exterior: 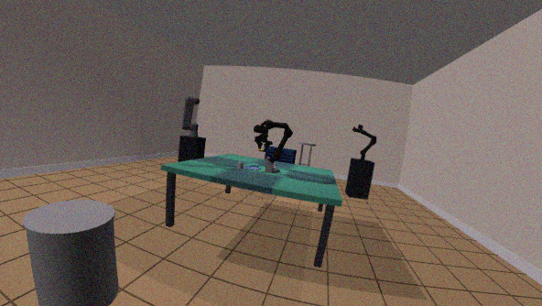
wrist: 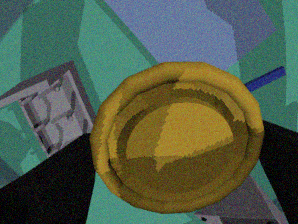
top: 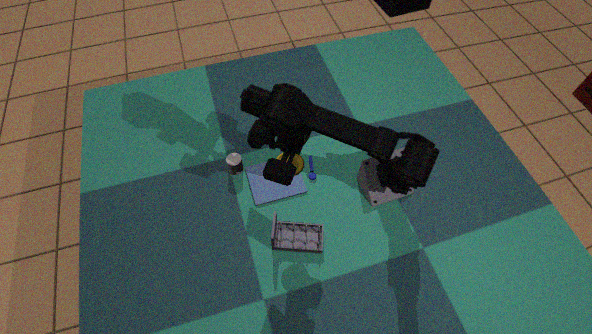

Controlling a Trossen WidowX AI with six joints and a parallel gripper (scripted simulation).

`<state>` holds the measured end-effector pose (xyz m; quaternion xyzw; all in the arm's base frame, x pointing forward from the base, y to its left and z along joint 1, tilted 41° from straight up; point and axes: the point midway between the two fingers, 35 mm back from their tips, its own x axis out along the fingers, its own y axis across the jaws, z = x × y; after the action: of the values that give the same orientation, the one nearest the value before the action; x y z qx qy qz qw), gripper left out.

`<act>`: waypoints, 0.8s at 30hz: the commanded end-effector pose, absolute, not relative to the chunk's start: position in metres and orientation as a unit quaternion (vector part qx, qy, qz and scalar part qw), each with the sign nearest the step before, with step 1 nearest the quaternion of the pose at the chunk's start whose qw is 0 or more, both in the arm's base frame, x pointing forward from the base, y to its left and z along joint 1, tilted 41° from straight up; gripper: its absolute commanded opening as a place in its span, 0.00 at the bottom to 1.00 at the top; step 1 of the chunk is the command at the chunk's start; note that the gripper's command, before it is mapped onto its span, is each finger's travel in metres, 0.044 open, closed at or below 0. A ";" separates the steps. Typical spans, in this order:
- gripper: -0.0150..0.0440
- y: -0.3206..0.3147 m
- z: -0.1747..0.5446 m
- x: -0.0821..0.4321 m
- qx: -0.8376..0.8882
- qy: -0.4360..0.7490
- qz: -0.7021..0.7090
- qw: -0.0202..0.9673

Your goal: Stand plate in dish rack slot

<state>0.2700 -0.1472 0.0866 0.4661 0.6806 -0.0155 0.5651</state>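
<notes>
The yellow round plate [top: 298, 162] [exterior: 261, 148] [wrist: 182, 132] is held up in the air, clear of the table. My gripper [wrist: 177, 137] is shut on the plate, with one black finger at each side of its rim in the wrist view. In the top view the gripper hides part of the plate. The grey dish rack [top: 274, 232] [wrist: 82, 95] stands on the table, with a tall panel at its left end in the top view and several slots between rails. In the wrist view it lies left of the plate.
A light blue board [top: 272, 194] [wrist: 185, 35] lies on the table under the gripper's side. A blue spoon-like thing [top: 312, 175] [wrist: 270, 78] lies beside it. A white-topped cylinder [top: 234, 160] [exterior: 240, 165] stands left of the board. The arm's base plate [top: 372, 193] is at the right.
</notes>
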 end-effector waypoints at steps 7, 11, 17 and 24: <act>0.25 -0.112 0.115 0.262 0.554 0.667 -0.121 0.483; 0.25 -0.097 0.126 0.258 0.586 0.656 -0.166 0.445; 0.25 -0.075 0.142 0.250 0.631 0.635 -0.230 0.383; 0.25 -0.049 0.157 0.237 0.674 0.602 -0.301 0.304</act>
<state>0.2428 -0.0586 0.1533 0.6603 0.6122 -0.2787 0.3340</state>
